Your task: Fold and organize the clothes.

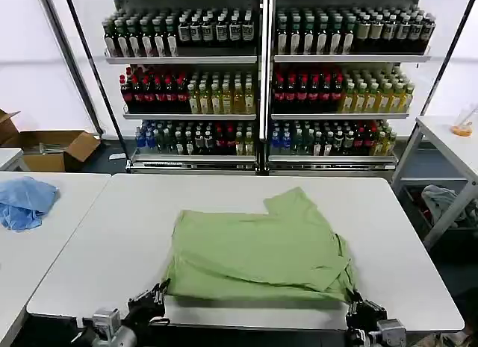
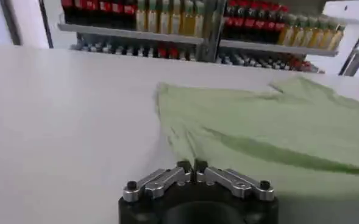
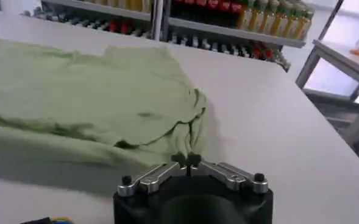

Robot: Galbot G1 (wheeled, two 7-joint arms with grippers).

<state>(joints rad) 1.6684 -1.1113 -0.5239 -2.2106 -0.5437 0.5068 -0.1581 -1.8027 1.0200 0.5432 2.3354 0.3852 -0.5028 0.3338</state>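
The light green shirt [image 1: 254,254] lies on the white table [image 1: 112,242], folded over on itself, with one sleeve pointing toward the far edge. Its near hem stops short of the table's front edge. My left gripper [image 1: 159,293] sits at the shirt's near left corner. In the left wrist view the left gripper [image 2: 192,164] is shut, with a thin edge of the shirt [image 2: 277,122] running into the tips. My right gripper [image 1: 354,301] is at the near right corner. In the right wrist view the right gripper [image 3: 188,160] is shut on a bunched fold of the shirt [image 3: 88,91].
A light blue cloth [image 1: 24,201] lies on the adjoining table at the left. Bottle shelves [image 1: 261,86] stand behind the table. A cardboard box [image 1: 52,149] sits on the floor at the far left, and a side table [image 1: 448,138] stands at the right.
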